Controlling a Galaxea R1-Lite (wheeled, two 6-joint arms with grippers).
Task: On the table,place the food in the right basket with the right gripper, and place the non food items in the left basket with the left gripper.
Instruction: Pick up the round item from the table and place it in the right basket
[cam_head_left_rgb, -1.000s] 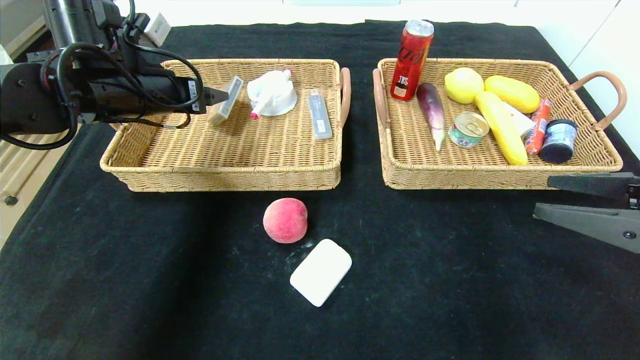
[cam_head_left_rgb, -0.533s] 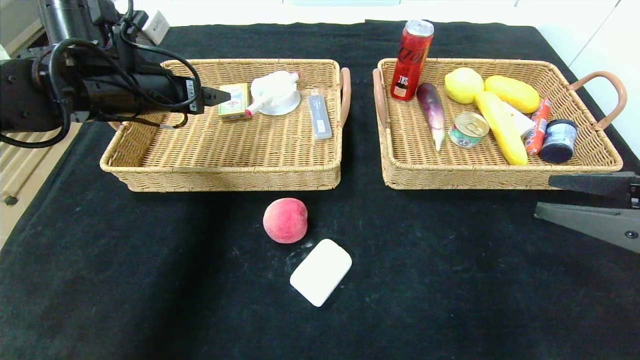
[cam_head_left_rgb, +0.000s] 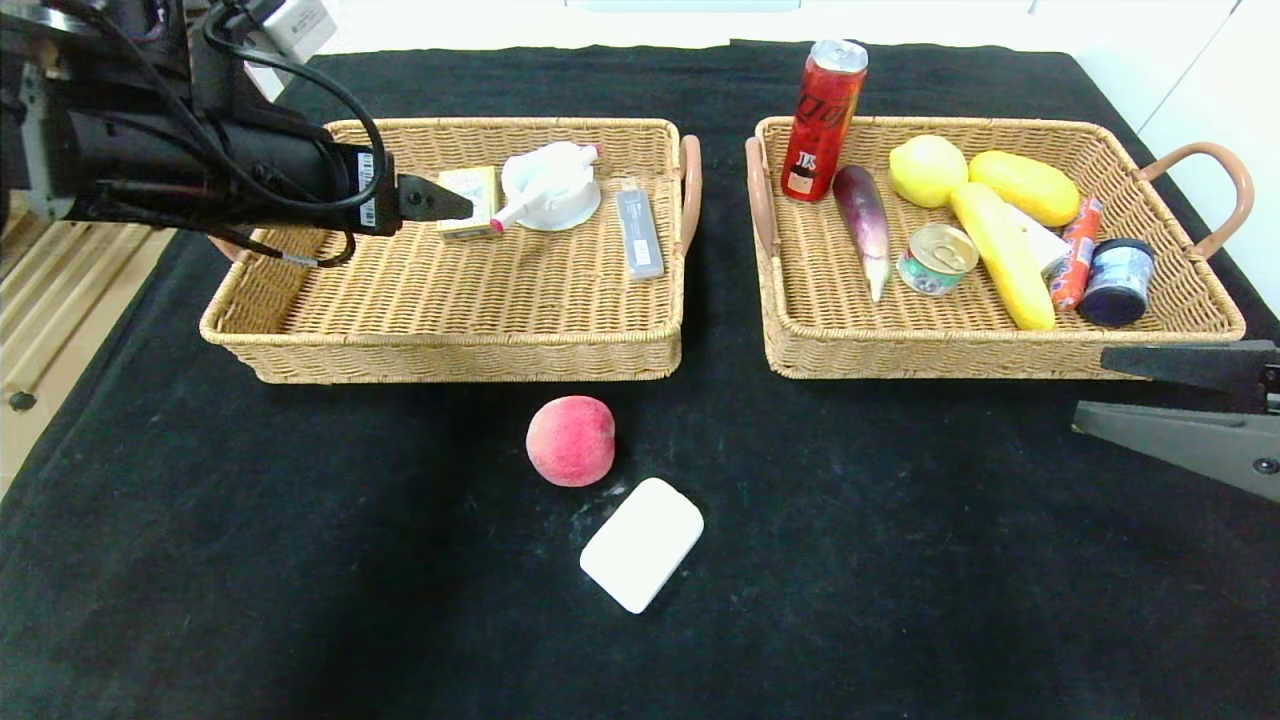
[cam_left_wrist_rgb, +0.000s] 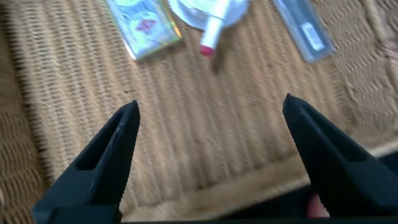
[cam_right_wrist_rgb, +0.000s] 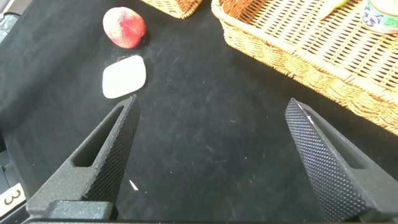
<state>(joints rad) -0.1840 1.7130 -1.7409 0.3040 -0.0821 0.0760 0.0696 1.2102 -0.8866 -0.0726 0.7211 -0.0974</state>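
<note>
A red peach (cam_head_left_rgb: 570, 441) and a white soap bar (cam_head_left_rgb: 641, 544) lie on the black cloth in front of the baskets; both show in the right wrist view, the peach (cam_right_wrist_rgb: 124, 27) and the soap bar (cam_right_wrist_rgb: 124, 76). The left basket (cam_head_left_rgb: 450, 345) holds a small yellow box (cam_head_left_rgb: 468, 201), a white round item (cam_head_left_rgb: 548, 186) and a grey stick (cam_head_left_rgb: 639, 232). My left gripper (cam_head_left_rgb: 445, 205) is open and empty above the left basket, beside the yellow box (cam_left_wrist_rgb: 144, 28). My right gripper (cam_head_left_rgb: 1095, 392) is open and empty, low at the right edge, in front of the right basket (cam_head_left_rgb: 1000, 345).
The right basket holds a red can (cam_head_left_rgb: 822, 120), an eggplant (cam_head_left_rgb: 865, 228), a tin (cam_head_left_rgb: 936, 259), yellow fruits (cam_head_left_rgb: 1000, 250), a sausage (cam_head_left_rgb: 1078, 250) and a dark jar (cam_head_left_rgb: 1116, 282). The table's left edge runs below my left arm.
My left gripper let go of the yellow box, which now lies flat in the left basket, and the arm has drawn back and up. The right arm has barely moved.
</note>
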